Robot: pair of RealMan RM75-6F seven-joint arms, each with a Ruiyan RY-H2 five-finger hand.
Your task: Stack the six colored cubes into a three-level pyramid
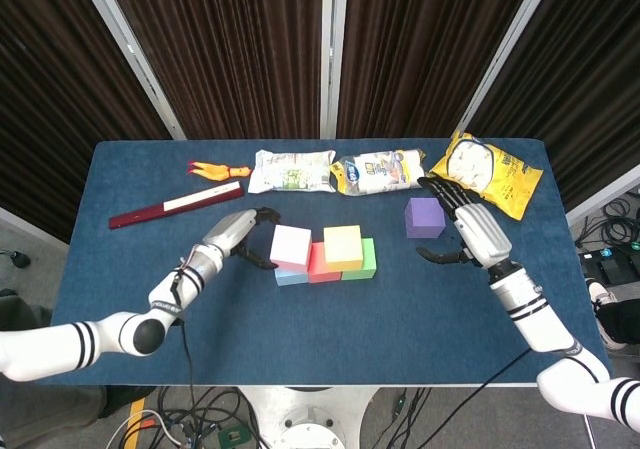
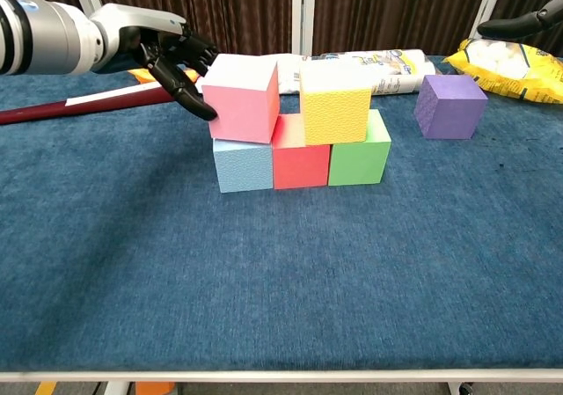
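A light blue cube (image 2: 242,166), a red cube (image 2: 301,164) and a green cube (image 2: 359,159) form a row on the blue table (image 2: 264,272). A yellow cube (image 2: 334,109) rests on the red and green ones. A pink cube (image 2: 242,100) sits slightly skewed on the light blue one. My left hand (image 2: 171,61) is at the pink cube's left face, its fingers apart and its fingertips touching that side. The purple cube (image 1: 425,217) stands alone to the right. My right hand (image 1: 468,224) is open just right of it, with its fingers spread higher than the cube without touching.
Along the far edge lie a yellow snack bag (image 1: 487,174), two white packets (image 1: 290,169) (image 1: 378,169), a rubber chicken toy (image 1: 210,170) and a dark red bar (image 1: 175,209). The table's front edge (image 2: 264,376) is near the chest camera.
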